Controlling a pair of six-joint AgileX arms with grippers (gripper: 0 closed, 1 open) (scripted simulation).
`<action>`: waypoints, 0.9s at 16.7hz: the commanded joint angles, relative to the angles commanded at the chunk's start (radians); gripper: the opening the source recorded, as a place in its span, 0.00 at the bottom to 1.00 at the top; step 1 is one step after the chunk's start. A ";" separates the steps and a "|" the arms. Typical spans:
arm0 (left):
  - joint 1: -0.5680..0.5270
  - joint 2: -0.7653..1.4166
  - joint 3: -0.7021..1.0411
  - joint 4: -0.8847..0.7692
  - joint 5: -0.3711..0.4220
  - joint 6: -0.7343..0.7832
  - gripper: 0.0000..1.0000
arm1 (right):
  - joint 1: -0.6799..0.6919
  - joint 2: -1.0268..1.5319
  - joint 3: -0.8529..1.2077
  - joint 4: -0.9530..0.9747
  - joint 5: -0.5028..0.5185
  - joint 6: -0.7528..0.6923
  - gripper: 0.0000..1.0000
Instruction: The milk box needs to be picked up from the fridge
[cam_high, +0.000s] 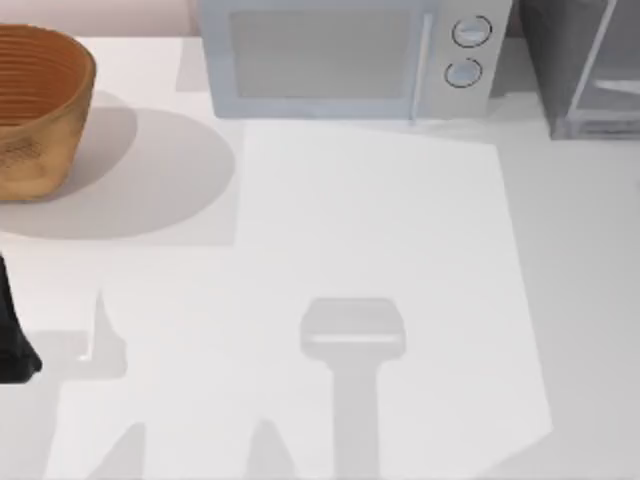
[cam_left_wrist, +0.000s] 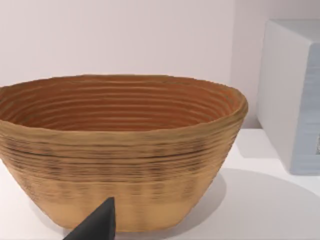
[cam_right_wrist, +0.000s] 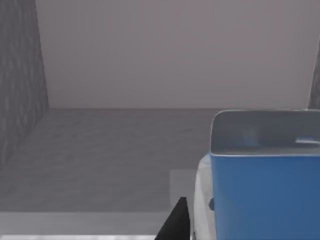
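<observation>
At the far left edge of the top view, a dark bit of the left arm (cam_high: 12, 335) pokes in, low down; the rest is cut off. Above it, in the upper left, sits a brown woven basket (cam_high: 35, 110), partly cut by the frame edge. The left wrist view faces this basket (cam_left_wrist: 120, 150) from close by, and one dark fingertip (cam_left_wrist: 97, 224) shows at the bottom. The other finger is hidden, so it cannot be told whether the left gripper is wide or narrow.

In the top middle of the top view stands the pale microwave (cam_high: 340, 60) with two round knobs, its top cut off. A grey shadow of an arm lies on the white table (cam_high: 380, 220) in the lower middle.

In the upper right corner is the fridge (cam_high: 590, 70), only partly seen.

The right wrist view looks into the grey fridge (cam_right_wrist: 100, 145). The milk box (cam_right_wrist: 265, 190) stands on the fridge floor at the lower right, very close, cut off by the frame. One dark fingertip (cam_right_wrist: 177, 222) shows just beside the box's left side. Whether it touches the box cannot be told, nor how wide the right fingers are.
</observation>
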 joint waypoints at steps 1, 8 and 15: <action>0.000 0.000 0.000 0.000 0.000 0.000 1.00 | -0.002 -0.007 -0.011 0.008 -0.003 0.000 0.00; 0.000 0.000 0.000 0.000 0.000 0.000 1.00 | 0.010 -0.033 -0.018 -0.012 0.003 0.000 0.00; 0.000 0.000 0.000 0.000 0.000 0.000 1.00 | 0.077 -0.469 -0.159 -0.266 0.068 -0.008 0.00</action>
